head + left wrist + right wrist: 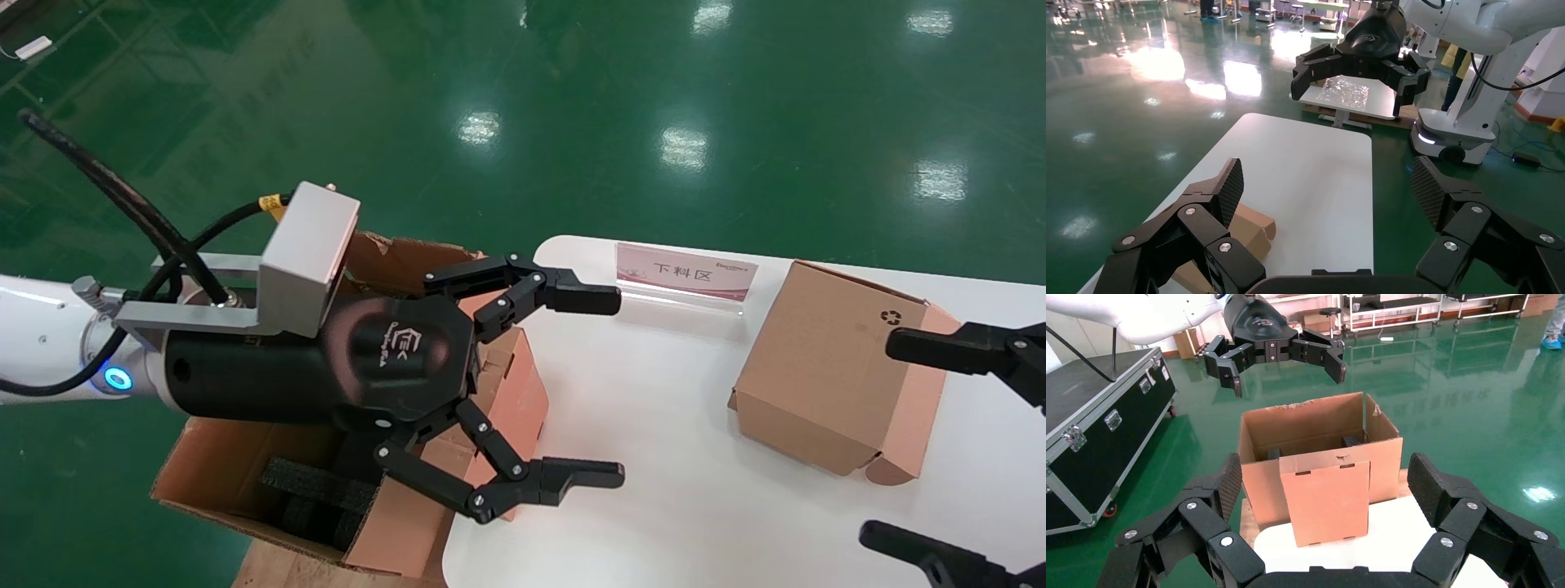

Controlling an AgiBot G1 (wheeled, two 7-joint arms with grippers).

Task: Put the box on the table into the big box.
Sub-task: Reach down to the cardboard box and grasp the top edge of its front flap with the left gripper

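At the left of the head view, the left arm (pixel 33 327) is glossy white with a glowing blue ring light, ending in a black cylindrical wrist and a rounded black housing stamped with a pale logo. A grey metal bracket carries a boxy grey camera module; black cables with a yellow tag run to it. The left gripper (pixel 601 388) has black linked fingers with silver screws. The right gripper (pixel 923 441), at the right edge, is also black, with cross-hatched pads (pixel 1231 481).
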